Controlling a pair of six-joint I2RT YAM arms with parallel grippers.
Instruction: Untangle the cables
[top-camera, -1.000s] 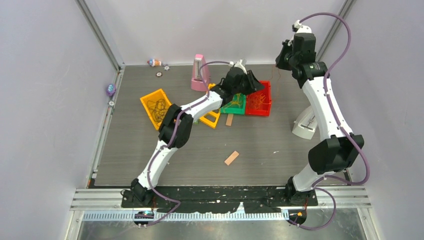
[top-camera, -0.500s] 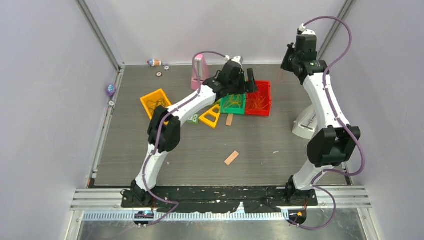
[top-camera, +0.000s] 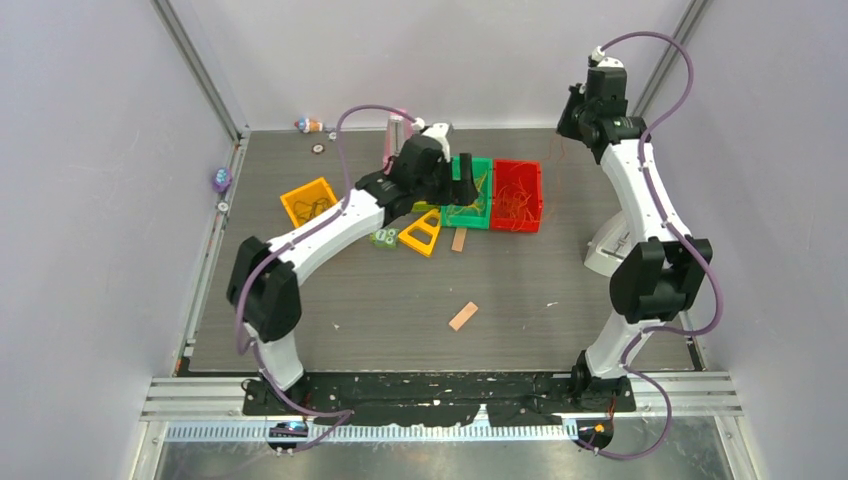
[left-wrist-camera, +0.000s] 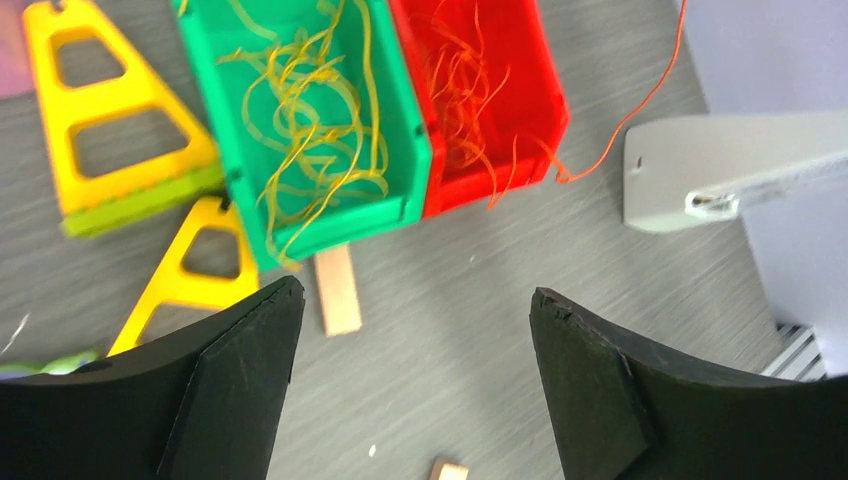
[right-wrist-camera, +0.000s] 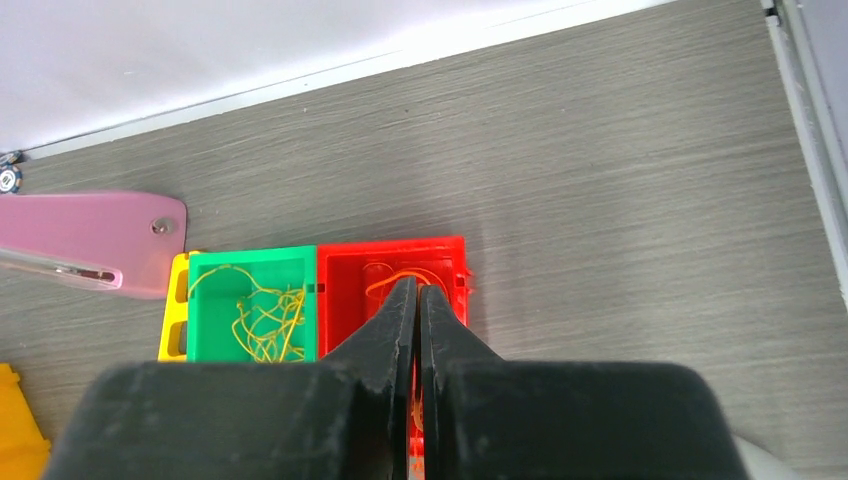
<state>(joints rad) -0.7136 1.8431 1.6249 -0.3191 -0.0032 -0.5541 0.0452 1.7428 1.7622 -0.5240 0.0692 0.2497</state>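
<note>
Pale lilac walls (top-camera: 100, 200) closed in a grey wood-grain table (top-camera: 400, 300), and toward its far middle we saw a green bin (left-wrist-camera: 340, 232) and a red bin (left-wrist-camera: 525, 80) standing side by side, touching. The cables lay sorted by colour: yellow cables (left-wrist-camera: 310, 110) in a loose tangle in the green bin, orange-red cables (left-wrist-camera: 460, 90) in the red one, and dark cords (top-camera: 315, 208) in a yellow bin (top-camera: 300, 190) further left. One orange-red strand (left-wrist-camera: 645, 100) ran from the red bin's corner up out of the left wrist view. The left fingers (left-wrist-camera: 230, 380) stood wide apart with nothing between them, hovering above the table at the near edge of the green bin. The right fingers (right-wrist-camera: 405, 310) were pressed together high above the red bin; we could not tell whether they pinched the strand. Two yellow triangular frames (left-wrist-camera: 110, 130) lay beside the green bin, a small wooden block (left-wrist-camera: 337, 290) just in front of it, a pink stand (right-wrist-camera: 90, 240) behind, and a white stand (left-wrist-camera: 700, 170) off to the right.
</note>
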